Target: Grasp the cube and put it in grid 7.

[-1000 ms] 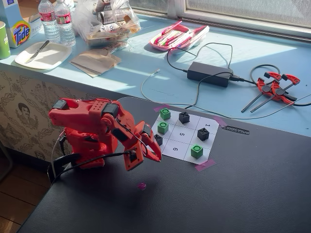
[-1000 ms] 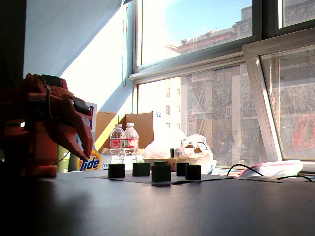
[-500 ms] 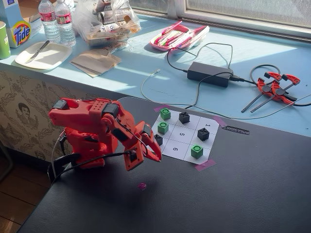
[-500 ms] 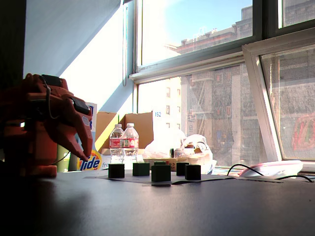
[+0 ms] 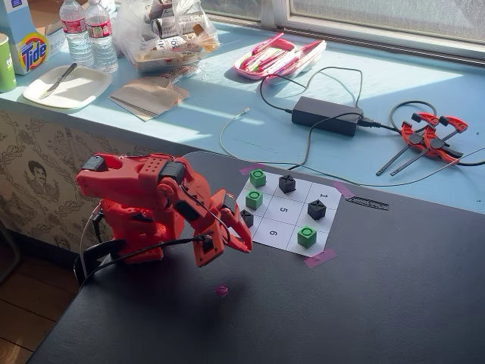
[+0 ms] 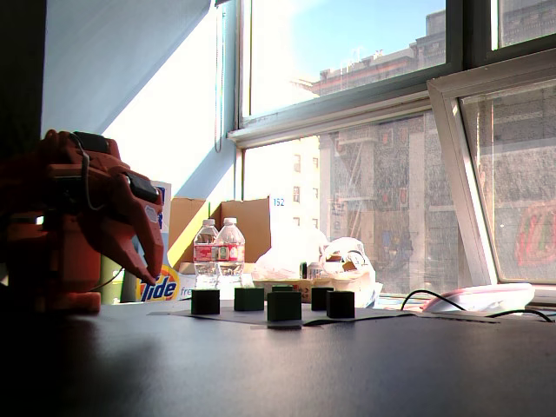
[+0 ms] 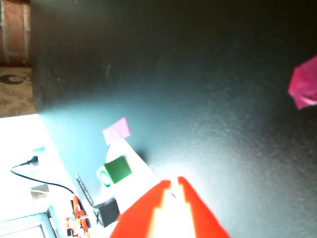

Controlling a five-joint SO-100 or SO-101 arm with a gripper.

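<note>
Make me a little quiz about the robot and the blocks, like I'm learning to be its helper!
1. How many green cubes sit on the paper grid? A) one B) three C) five
2. True or false: the claw holds a cube.
3. Fill in: the grid's middle cell is printed with the number ___.

Key: 1 B. 2 false; the claw is empty, over the dark table. 3 five.
</note>
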